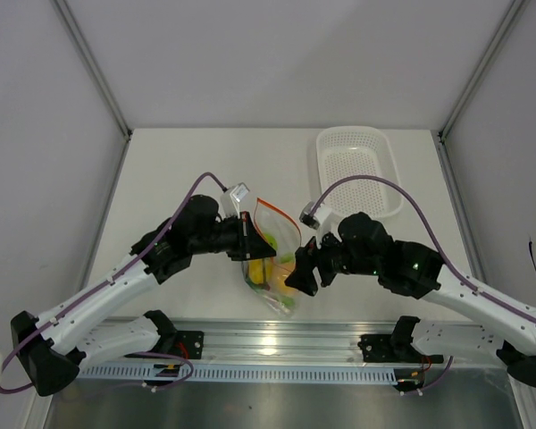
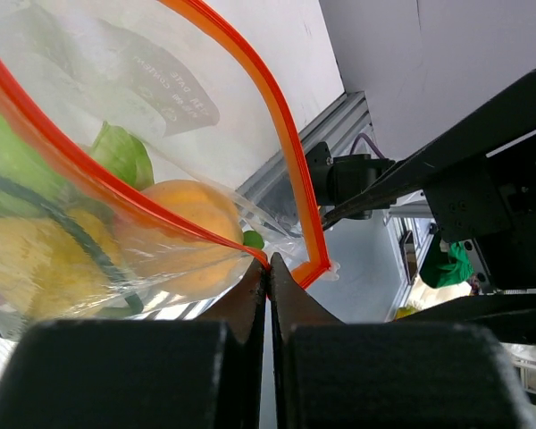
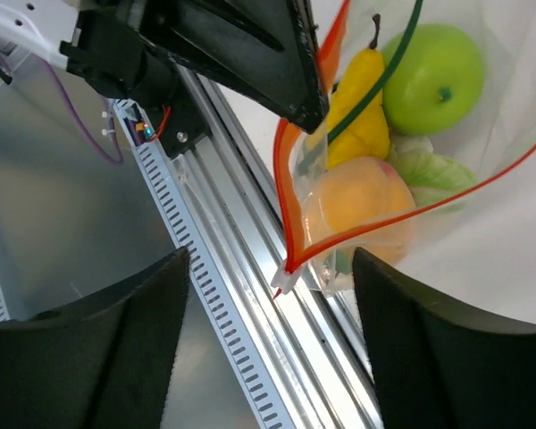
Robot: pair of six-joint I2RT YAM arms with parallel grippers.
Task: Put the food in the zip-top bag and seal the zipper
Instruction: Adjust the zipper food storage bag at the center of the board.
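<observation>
The left gripper is pinched tight on the zipper, its two dark fingers pressed together over the red-orange strip close to one corner of the mouth. From that corner the strip splits into two lines that run away from each other, so the mouth of the zip-top bag gapes open.

Facing it, the right gripper has its fingers spread wide. The bag's near corner sits in the gap between them, and neither finger touches the plastic.

The food is inside the bag. Through the clear film I can see a green apple, a yellow piece with a dark stem beside it, an orange-yellow round fruit low near the corner, and a pale leafy piece tucked between fruit and apple.

From above, the bag is between the two wrists at the near edge of the table, just over the metal rail. I cannot tell whether its bottom rests on anything. A white perforated basket stands well apart at the far right.
</observation>
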